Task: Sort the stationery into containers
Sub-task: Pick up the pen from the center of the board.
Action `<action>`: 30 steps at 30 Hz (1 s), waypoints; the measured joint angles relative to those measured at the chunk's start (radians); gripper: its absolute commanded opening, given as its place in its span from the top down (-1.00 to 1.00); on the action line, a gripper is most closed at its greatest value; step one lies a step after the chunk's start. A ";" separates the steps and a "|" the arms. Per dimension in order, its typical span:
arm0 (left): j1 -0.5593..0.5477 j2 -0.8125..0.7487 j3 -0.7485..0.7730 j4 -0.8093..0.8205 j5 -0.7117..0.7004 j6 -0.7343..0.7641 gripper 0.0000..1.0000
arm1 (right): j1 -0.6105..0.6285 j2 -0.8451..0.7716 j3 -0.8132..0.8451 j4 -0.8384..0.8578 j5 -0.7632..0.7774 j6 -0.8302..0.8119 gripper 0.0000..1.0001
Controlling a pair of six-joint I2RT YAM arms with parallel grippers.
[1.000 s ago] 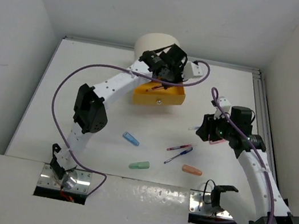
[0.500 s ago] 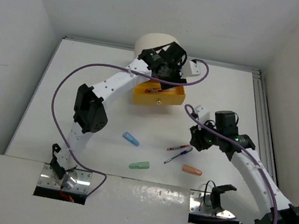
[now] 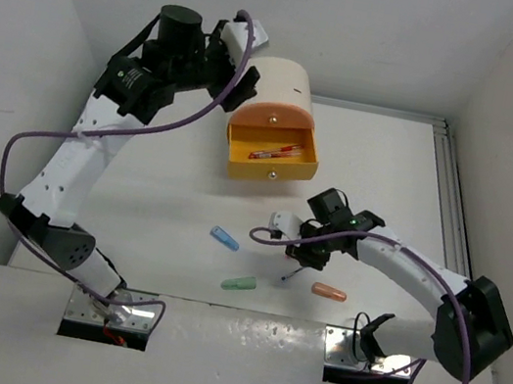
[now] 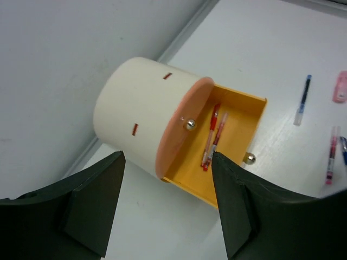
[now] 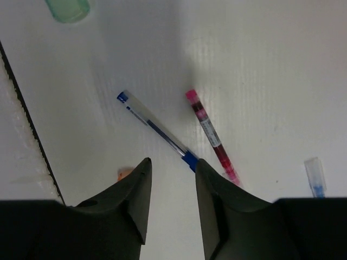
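Apparently one end of the blue pen (image 5: 157, 130) lies within the right gripper (image 5: 171, 176).

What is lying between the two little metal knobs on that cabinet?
Two red pens, side by side inside the open orange-yellow drawer, lie between the peach drawer's knob and the pulled-out drawer's knob. The left wrist view shows it clearest.

top: overhead, far | left wrist: above cabinet (image 4: 142, 103) | right wrist: close over blue pen (image 5: 158, 130)

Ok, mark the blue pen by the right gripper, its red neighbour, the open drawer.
blue pen (image 5: 157, 129): right wrist view, barrel.
red pen (image 5: 212, 138): right wrist view, barrel.
open drawer (image 4: 239, 132): left wrist view, bare floor.
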 measured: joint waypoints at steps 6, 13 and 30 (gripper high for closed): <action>0.062 -0.042 -0.179 -0.008 0.116 -0.032 -0.44 | 0.041 0.099 0.012 -0.016 0.017 -0.106 0.20; 0.104 -0.039 -0.278 -0.020 0.184 -0.048 -0.44 | 0.027 0.155 0.013 0.004 0.040 -0.183 0.01; 0.132 -0.066 -0.322 -0.011 0.244 -0.053 -0.45 | -0.049 0.212 -0.068 0.074 0.063 -0.400 0.00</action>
